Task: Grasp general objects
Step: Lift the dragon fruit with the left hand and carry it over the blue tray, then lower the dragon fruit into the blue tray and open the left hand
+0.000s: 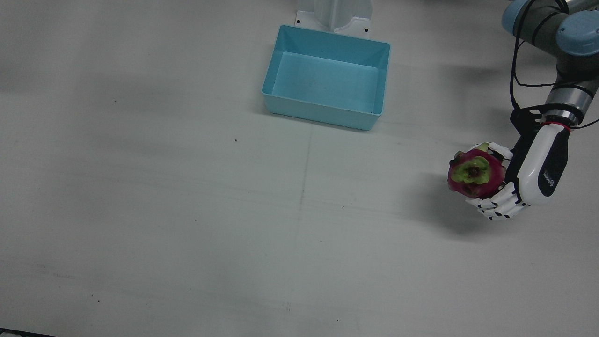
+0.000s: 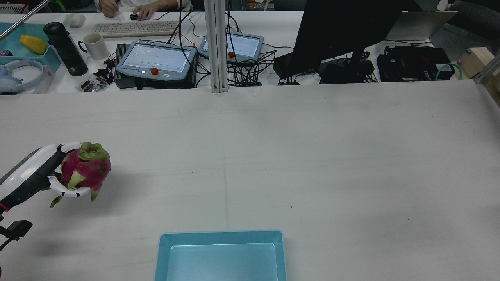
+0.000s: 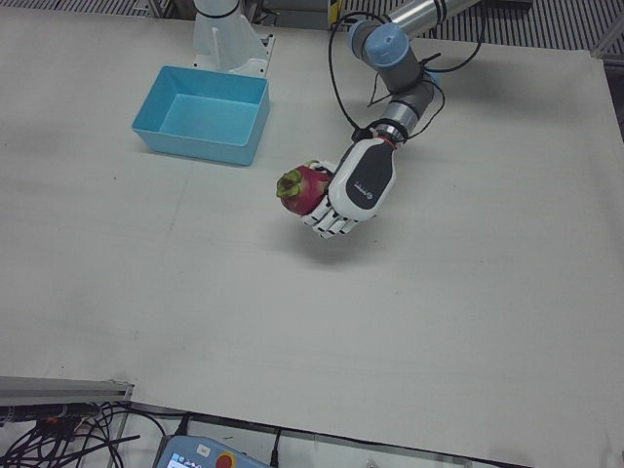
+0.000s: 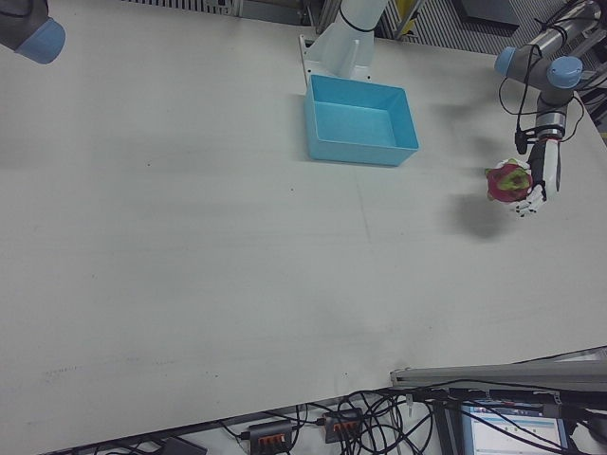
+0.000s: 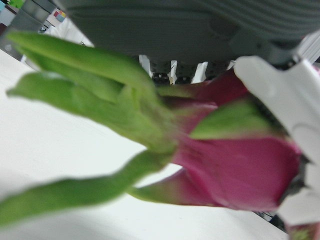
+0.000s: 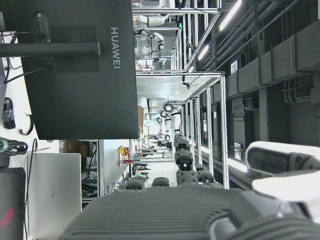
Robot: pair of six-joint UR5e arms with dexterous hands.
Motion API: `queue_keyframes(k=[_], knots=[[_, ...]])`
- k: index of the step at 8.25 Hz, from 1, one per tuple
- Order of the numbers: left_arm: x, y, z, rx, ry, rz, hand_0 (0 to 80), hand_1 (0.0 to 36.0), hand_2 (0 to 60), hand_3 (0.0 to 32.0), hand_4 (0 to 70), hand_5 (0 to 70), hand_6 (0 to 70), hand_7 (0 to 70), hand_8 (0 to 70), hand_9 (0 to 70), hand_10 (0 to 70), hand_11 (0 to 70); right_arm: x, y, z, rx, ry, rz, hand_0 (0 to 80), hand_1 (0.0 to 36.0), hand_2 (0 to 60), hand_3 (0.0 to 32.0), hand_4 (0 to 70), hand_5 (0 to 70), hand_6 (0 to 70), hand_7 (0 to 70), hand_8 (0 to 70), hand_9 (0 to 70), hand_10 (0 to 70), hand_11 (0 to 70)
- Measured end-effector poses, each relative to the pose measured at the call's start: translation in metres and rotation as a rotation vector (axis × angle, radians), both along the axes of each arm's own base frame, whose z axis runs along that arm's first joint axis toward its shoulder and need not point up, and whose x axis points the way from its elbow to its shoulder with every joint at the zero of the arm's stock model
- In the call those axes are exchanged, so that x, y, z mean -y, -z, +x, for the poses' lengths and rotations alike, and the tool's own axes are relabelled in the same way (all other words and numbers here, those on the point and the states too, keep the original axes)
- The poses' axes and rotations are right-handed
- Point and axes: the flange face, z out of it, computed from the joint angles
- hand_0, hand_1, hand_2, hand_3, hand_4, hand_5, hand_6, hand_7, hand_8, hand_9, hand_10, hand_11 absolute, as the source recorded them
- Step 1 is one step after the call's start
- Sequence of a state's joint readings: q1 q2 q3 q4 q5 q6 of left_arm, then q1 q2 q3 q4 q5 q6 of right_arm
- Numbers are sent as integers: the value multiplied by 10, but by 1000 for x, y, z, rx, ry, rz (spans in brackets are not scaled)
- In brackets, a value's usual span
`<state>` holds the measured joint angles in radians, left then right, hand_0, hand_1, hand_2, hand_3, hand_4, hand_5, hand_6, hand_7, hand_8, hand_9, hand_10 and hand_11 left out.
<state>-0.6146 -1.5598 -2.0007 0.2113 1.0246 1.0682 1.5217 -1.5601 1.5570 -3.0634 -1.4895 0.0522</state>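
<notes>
One dragon fruit sits in your left hand, fingers wrapped around it above the table. Your right hand's fingers are open and empty. Well apart stands the blue bin.

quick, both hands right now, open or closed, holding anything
Left hand: shut on the magenta dragon fruit with green scales, held clear above the white table.
Right hand: open and empty; only a sliver of it shows in its own view, with nothing seen in it.
</notes>
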Motion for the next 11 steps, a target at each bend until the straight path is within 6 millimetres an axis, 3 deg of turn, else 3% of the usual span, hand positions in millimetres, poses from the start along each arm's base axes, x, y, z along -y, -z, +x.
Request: queue_keyframes(k=[2,4,5,6,8,10,11], knots=[[3,58,21,-102,-101,74,463,259,600,0,287,700,406,651,335,488,534,700,0,0,0,0,0,0,0,0,0,0,0,0,0,0,0,0,0,0],[14,140,66,-145,-224,179,470,267,600,0,305,700,431,669,357,511,543,700,0,0,0,0,0,0,0,0,0,0,0,0,0,0,0,0,0,0],[16,176,82,-141,-275,236,471,265,600,0,304,700,432,670,355,509,537,700,0,0,0,0,0,0,0,0,0,0,0,0,0,0,0,0,0,0],[14,201,94,-121,-320,293,474,258,600,0,282,700,392,632,306,454,469,674,0,0,0,0,0,0,0,0,0,0,0,0,0,0,0,0,0,0],[1,219,110,-73,-394,368,469,277,600,0,250,700,341,576,252,391,395,568,0,0,0,0,0,0,0,0,0,0,0,0,0,0,0,0,0,0],[-30,224,141,-62,-472,399,475,301,600,0,222,700,236,438,151,247,252,385,0,0,0,0,0,0,0,0,0,0,0,0,0,0,0,0,0,0],[-44,227,154,-60,-494,414,479,289,600,0,202,700,185,368,104,180,192,298,0,0,0,0,0,0,0,0,0,0,0,0,0,0,0,0,0,0]])
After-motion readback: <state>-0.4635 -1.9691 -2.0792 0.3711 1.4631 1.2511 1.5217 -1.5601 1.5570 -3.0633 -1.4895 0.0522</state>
